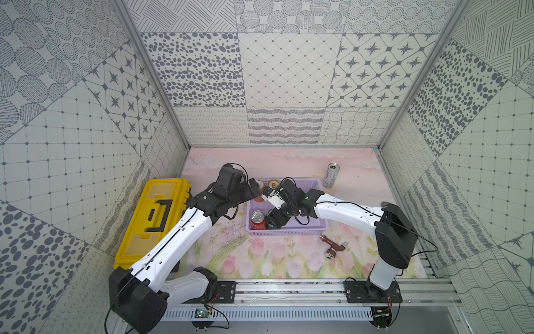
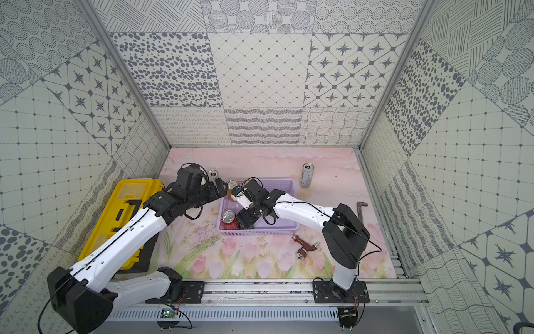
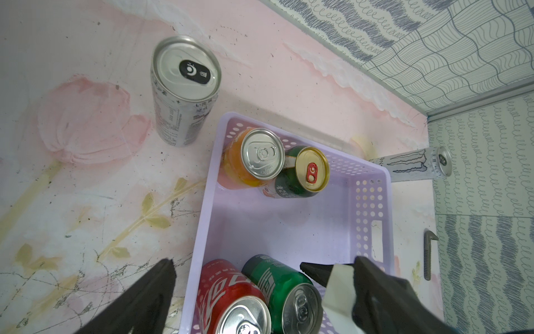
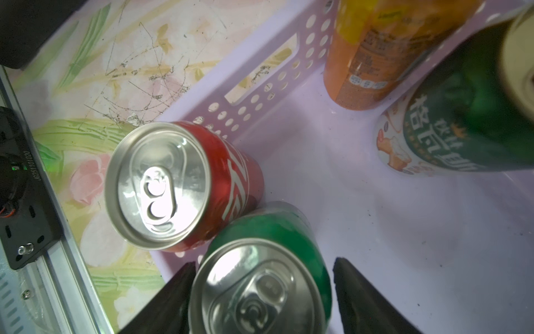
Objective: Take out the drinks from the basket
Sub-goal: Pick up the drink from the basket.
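The yellow toolbox [image 1: 167,191] fills the left of the frame in both top views, and it is no part of our job. Mid-frame sits the basket [image 1: 300,230] with 4 of the 6 drinks inside, so we judge the task about a third done.

The step in hand is pick number 3. The right arm comes in from the lower right, elbow raised and wrist bent steeply down into the basket's lower edge. The right gripper [image 4: 263,262] straddles the bright green can [image 4: 260,289] with 1 finger on each side of its top. We cannot tell whether the pads are pinching it yet.

The next move calls for a firm squeeze and a straight lift. The red can [image 4: 161,185] stands right against it and could tip.

The left arm stretches up from the lower left toward the basket's upper left corner. The left gripper [image 3: 265,260] hangs spread wide, holding nothing.

In the basket's upper left corner, the orange can [image 3: 254,156] and the dark green can [image 3: 303,173] stand touching. Out on the table, 1 silver can [image 2: 213,175] stands beside the left wrist. The second silver can [image 1: 332,175] stands just past the basket's upper right corner.

Smallest, the brown tap fitting [image 1: 332,245] lies just below the basket, toward its lower right.
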Controlling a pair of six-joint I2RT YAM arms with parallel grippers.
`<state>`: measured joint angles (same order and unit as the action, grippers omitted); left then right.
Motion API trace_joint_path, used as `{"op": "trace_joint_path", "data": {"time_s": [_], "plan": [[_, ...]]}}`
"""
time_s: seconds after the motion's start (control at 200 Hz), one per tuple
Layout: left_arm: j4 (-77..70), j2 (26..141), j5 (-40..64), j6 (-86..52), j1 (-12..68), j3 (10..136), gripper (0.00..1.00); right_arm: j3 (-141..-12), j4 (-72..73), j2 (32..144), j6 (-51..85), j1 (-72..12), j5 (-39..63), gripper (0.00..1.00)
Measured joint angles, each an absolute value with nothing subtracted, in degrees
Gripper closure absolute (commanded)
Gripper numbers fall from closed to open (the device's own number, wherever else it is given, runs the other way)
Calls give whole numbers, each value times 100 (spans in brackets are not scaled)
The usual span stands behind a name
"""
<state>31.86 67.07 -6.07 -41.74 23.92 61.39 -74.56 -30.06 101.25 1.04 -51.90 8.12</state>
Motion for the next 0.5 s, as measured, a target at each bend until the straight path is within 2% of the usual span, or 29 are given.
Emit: {"op": "trace_joint_path", "data": {"time_s": [0.215, 0.415, 0.5], "plan": [[3197, 6733, -602, -4174, 2392, 6139, 0, -7456, -2974, 10206, 106, -5190, 880, 26], [3197, 6748, -596, -4174, 2392, 6136, 0, -7454, -2936, 10206, 117, -5190, 880, 44], [3194, 6753, -593, -4174, 2392, 6132, 0, -7450, -2930, 10204, 117, -5190, 875, 48]]}}
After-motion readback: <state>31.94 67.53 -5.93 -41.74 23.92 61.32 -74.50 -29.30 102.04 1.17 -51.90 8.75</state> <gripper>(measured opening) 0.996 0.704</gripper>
